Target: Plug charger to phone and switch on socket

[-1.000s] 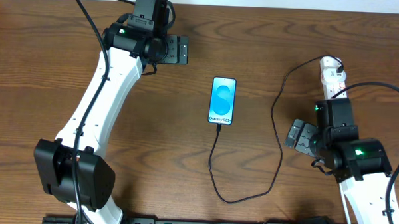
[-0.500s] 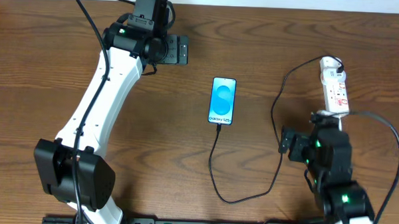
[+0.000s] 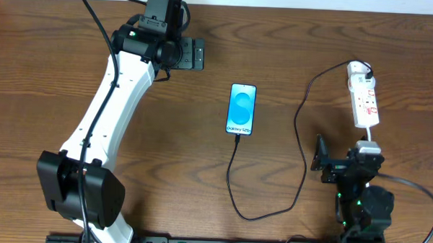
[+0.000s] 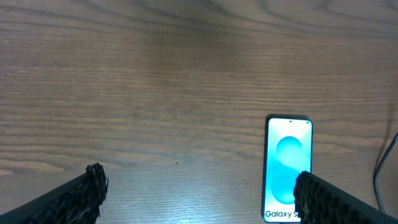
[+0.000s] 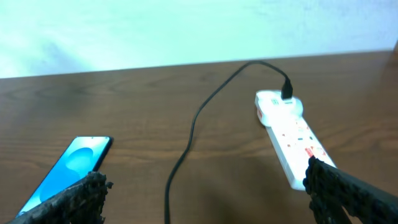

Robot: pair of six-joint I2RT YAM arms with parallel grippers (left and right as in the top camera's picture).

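The wooden table (image 3: 30, 93) carried everything. The left arm (image 3: 105, 110) had not stirred over the last second. It reached up the left side of the table, and the left jaws stood released and empty, well to the left of the phone. The right arm (image 3: 358, 191) was what had changed. A second ago its wrist lay over the near end of the power strip (image 3: 365, 94). It had since drawn back toward the near edge of the table and folded up close to its base, so the strip lay wholly uncovered. The right jaws were spread wide too, grasping nothing, and looked back across the table at both strip and phone.

The strip lay at the far right, well apart from the phone (image 3: 242, 109), which lay face up near the middle with its blue screen lit. The charger cable (image 3: 302, 146) ran from the far end of the strip down in a long loop and up to the phone's near edge, where its plug (image 3: 237, 137) looked seated. Both ends therefore seemed connected, and the retreat read as the arm leaving after the switch. Whether the switch was actually on could not be made out. Only the slack loop of cable lay between the right arm and the phone, and it could snag if that arm reached across.
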